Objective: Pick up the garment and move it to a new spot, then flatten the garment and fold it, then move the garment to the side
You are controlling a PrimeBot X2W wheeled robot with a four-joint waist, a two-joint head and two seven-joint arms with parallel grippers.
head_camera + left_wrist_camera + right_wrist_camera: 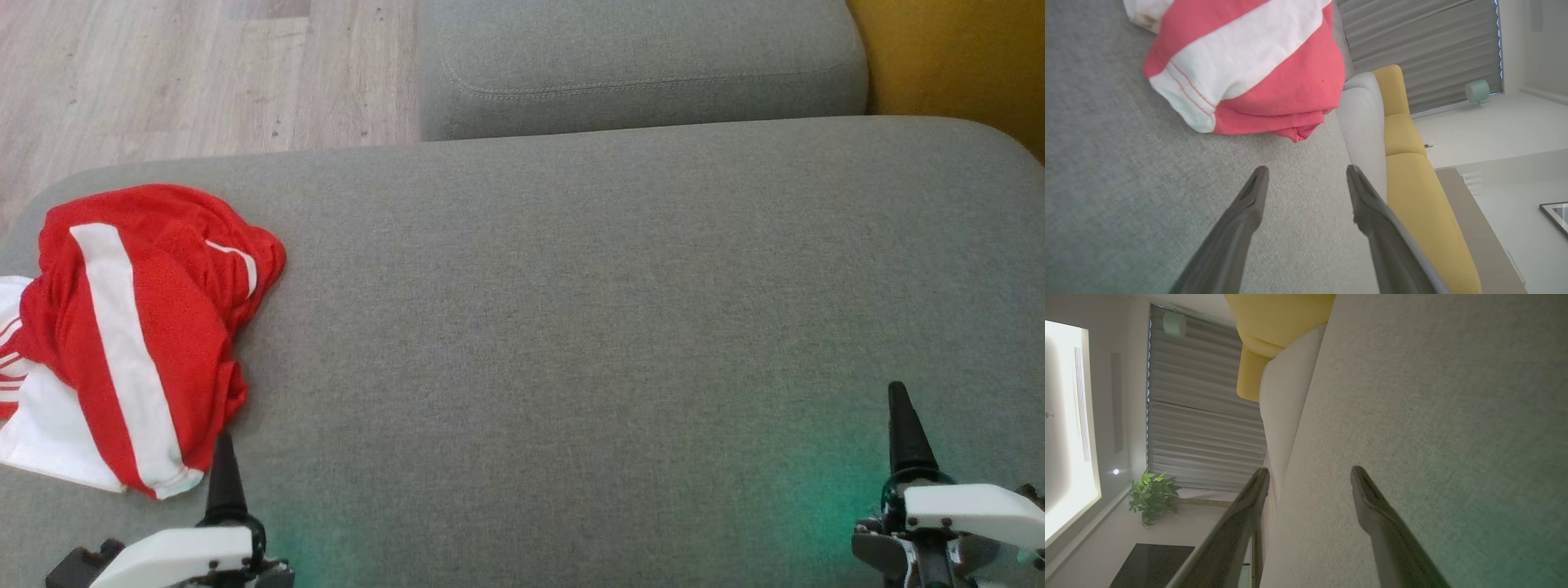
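The left gripper is spread wide and holds nothing; the grey seat shows between its two fingers. Just past its tips, at 12 o'clock in the left wrist view, lies the garment, a red bundle with broad white stripes, close to the fingers but apart from them. In the head view this gripper sits at 7 o'clock, one dark finger pointing up beside the garment's lower hem. The garment lies crumpled at 9 o'clock on the seat's left end, with a white part spilling toward the edge.

The right gripper is likewise wide open and empty. It sits at 5 o'clock in the head view, well apart from the garment, with a green glow on the seat beside it.

Beyond the seat, at 12 o'clock, is a grey cushion. The wood floor is at 11 o'clock and a yellow sofa at 1 o'clock. The right wrist view takes in blinds and a plant.
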